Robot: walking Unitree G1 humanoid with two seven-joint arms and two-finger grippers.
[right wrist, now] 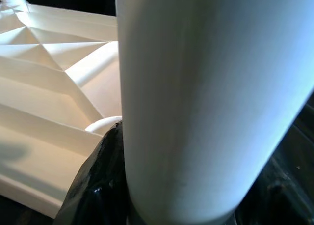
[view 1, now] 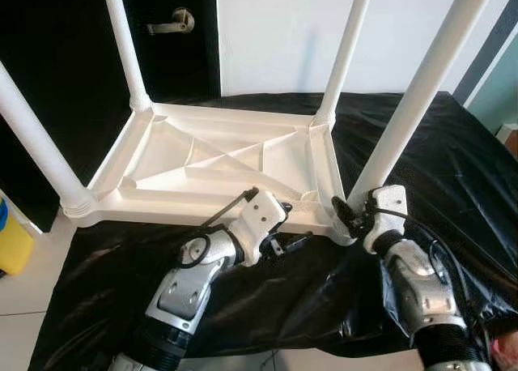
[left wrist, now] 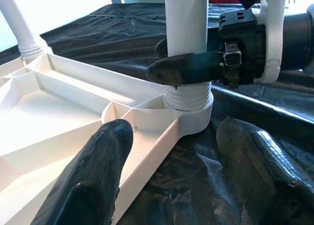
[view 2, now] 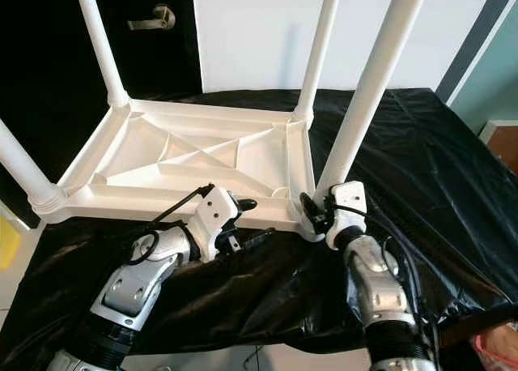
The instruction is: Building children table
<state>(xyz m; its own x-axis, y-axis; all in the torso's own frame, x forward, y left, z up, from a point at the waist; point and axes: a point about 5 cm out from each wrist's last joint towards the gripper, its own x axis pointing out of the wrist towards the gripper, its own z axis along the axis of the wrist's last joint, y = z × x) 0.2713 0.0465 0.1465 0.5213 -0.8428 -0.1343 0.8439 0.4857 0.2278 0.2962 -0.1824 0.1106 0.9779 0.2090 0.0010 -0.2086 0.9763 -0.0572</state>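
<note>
A black plastic sheet [view 1: 453,168] covers the desk. On it lies the white children's table [view 1: 218,164], upside down, ribbed underside facing up, its four legs standing upright from the corner sockets. The table sits on the robot's left half of the sheet, its far-left corner reaching the sheet's edge. Behind it are a dark door with a lever door handle [view 1: 174,21] and a white wall [view 1: 275,31]. A yellow object [view 1: 12,241] stands on the floor at the robot's left.

The near-right leg [view 1: 405,116] is seated in its threaded socket at the table's near-right corner.

The right gripper [view 1: 350,213] is clamped on the base of this leg, just above the socket; the left wrist view shows one black finger [left wrist: 189,70] wrapped across the front of the leg, and the right wrist view shows the leg pressed close against a finger.

The left gripper [view 2: 243,221] rests at the near edge of the table frame, just beside the same corner, fingers spread apart and holding nothing; one finger [left wrist: 93,173] lies over the frame rim, the other over the sheet.
</note>
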